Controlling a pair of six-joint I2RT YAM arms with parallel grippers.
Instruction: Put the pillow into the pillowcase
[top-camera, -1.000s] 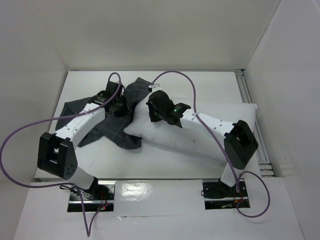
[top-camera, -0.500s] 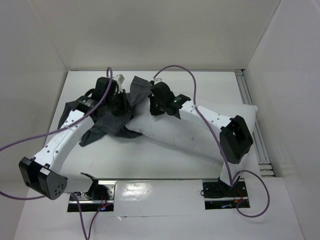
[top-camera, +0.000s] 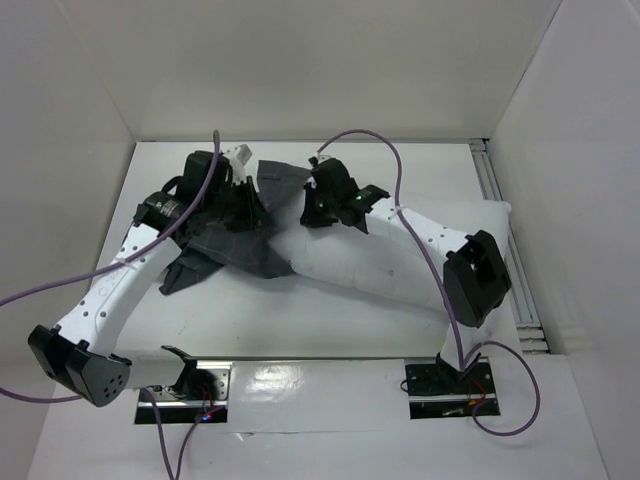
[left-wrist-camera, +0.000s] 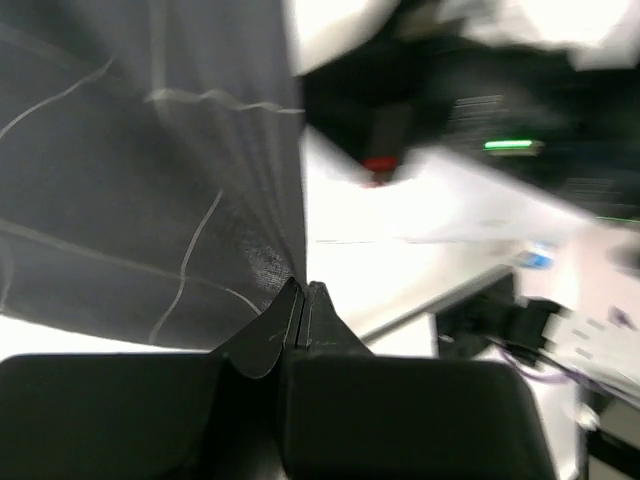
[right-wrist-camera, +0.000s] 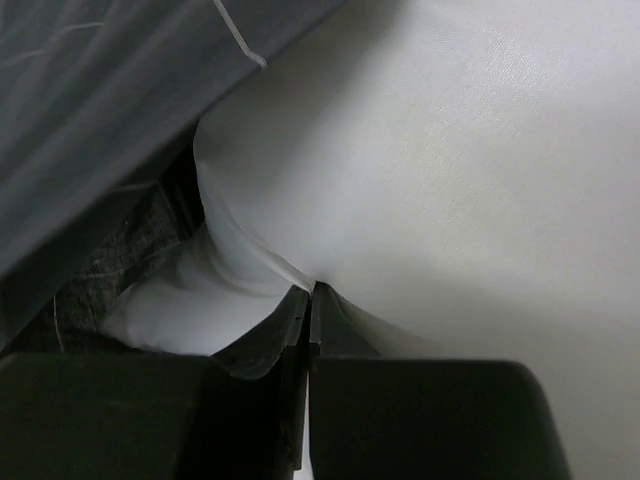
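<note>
The left end effector (left-wrist-camera: 303, 300) is pinched shut on a hanging edge of the pillowcase (left-wrist-camera: 130, 180). Just to its right, the right end effector (right-wrist-camera: 308, 300) is pinched shut on a fold of the pillow (right-wrist-camera: 450, 170) at its left end, where grey cloth drapes over the corner. From that grip the pillow's long axis runs rightward across the table (top-camera: 250, 318), under the right arm. The pillowcase lies bunched to the left. The pillow looks mostly outside it. It would probably need to go leftward, end first. The sleeve's opening cannot be made out.
</note>
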